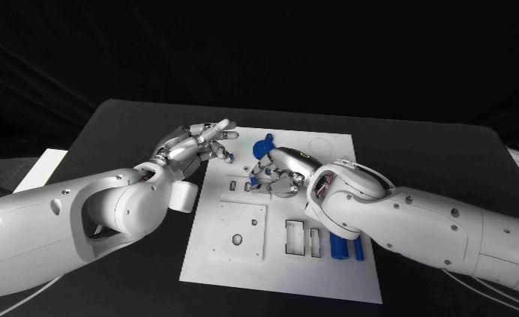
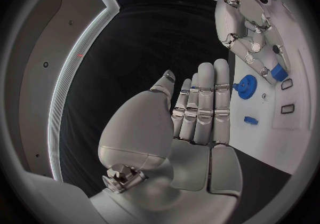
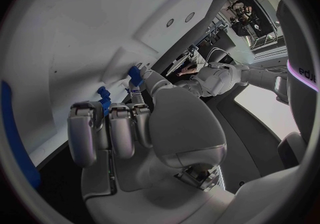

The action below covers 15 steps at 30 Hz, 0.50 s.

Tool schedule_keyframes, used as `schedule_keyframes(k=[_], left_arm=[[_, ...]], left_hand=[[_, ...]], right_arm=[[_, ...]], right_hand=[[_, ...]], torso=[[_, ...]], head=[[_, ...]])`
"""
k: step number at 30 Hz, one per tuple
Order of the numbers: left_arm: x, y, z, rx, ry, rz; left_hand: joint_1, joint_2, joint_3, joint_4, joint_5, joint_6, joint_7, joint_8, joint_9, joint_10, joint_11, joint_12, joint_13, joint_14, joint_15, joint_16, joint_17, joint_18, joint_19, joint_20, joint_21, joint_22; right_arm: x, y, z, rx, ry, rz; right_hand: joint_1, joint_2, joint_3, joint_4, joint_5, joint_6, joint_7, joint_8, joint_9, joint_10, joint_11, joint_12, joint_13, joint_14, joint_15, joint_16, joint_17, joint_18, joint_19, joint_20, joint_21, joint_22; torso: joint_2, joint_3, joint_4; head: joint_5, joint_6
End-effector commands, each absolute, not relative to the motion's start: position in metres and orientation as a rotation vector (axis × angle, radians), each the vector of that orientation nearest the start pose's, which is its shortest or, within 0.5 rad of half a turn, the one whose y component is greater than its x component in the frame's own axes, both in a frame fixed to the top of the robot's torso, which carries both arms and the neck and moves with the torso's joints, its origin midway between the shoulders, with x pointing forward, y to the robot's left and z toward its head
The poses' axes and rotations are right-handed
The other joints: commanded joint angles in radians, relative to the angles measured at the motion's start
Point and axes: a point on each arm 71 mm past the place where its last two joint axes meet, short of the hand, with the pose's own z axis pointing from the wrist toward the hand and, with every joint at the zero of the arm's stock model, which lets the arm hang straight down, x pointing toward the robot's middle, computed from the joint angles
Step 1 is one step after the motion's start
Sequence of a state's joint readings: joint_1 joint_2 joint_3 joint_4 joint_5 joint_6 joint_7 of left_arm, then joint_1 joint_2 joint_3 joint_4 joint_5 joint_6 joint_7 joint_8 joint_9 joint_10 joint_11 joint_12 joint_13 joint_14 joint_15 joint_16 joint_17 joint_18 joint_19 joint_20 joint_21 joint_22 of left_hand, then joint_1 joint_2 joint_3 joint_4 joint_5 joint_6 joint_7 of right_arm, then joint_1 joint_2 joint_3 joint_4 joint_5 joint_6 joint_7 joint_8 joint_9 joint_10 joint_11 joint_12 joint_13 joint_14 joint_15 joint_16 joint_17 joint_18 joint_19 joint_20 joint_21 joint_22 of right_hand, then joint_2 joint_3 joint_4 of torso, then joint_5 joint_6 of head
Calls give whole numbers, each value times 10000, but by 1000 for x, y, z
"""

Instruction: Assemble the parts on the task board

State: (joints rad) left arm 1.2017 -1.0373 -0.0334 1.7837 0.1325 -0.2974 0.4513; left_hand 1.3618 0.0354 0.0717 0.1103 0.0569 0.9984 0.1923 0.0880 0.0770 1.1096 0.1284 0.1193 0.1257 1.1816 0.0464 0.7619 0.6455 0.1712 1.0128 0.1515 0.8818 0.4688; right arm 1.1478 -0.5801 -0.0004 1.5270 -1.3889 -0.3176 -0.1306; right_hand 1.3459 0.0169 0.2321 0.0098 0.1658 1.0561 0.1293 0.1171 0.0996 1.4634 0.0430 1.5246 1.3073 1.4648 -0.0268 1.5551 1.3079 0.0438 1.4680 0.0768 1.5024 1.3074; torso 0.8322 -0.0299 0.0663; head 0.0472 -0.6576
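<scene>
Head view: task board lies mid-table; left hand hovers at the board's far left corner, fingers spread, holding nothing; right hand sits over the board's upper part, fingers curled down by a small blue part (grasp unclear); blue gear just beyond it.
Left wrist view: left hand flat, released; blue gear on the board.
Right wrist view: right hand fingers bent, tips at blue parts on the board.

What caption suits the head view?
Right hand works small blue parts on the white task board; left hand hovers open beside it.
</scene>
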Motion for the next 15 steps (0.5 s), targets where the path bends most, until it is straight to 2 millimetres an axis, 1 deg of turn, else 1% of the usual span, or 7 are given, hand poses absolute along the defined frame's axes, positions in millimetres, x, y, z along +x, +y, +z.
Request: schedule_keyframes(k=[1, 5, 15], left_arm=[[438, 225, -152, -12202, 13434, -17118], [438, 226, -152, -12207, 13427, -17100], [439, 228, -152, -12216, 13404, -17060]], left_hand=[[11, 82, 14, -64, 18, -30, 38, -57, -11, -65, -22, -62, 16, -69, 14, -66, 13, 127, -55, 15, 50, -5], [11, 82, 14, -64, 18, -30, 38, -57, -11, -65, -22, -62, 16, -69, 14, -66, 13, 127, -55, 15, 50, -5], [11, 82, 14, -64, 18, -30, 38, -57, -11, -65, -22, -62, 16, -69, 14, -66, 13, 127, -55, 15, 50, -5]], right_arm=[[462, -68, -193, -1978, 17225, 8983], [462, -68, -194, -2014, 17269, 8912], [461, -69, -195, -2200, 17357, 8696]], right_hand=[[-98, -15, 19, -47, -9, 168, -85, 41, 14, 799, -59, -60, 2330, 984, -71, -10, 2291, -112, 304, -47, 21, 1115], [-98, -15, 19, -47, -9, 168, -85, 41, 14, 799, -59, -60, 2330, 984, -71, -10, 2291, -112, 304, -47, 21, 1115], [-145, -75, 13, -64, -29, 124, -70, 10, 5, 783, -48, -89, 2314, 983, -64, -11, 2289, -111, 302, -43, 17, 1111]], torso=[[-1, -2, 6], [2, -8, 7], [5, -2, 8]], head=[[5, -20], [14, -36], [22, -69]])
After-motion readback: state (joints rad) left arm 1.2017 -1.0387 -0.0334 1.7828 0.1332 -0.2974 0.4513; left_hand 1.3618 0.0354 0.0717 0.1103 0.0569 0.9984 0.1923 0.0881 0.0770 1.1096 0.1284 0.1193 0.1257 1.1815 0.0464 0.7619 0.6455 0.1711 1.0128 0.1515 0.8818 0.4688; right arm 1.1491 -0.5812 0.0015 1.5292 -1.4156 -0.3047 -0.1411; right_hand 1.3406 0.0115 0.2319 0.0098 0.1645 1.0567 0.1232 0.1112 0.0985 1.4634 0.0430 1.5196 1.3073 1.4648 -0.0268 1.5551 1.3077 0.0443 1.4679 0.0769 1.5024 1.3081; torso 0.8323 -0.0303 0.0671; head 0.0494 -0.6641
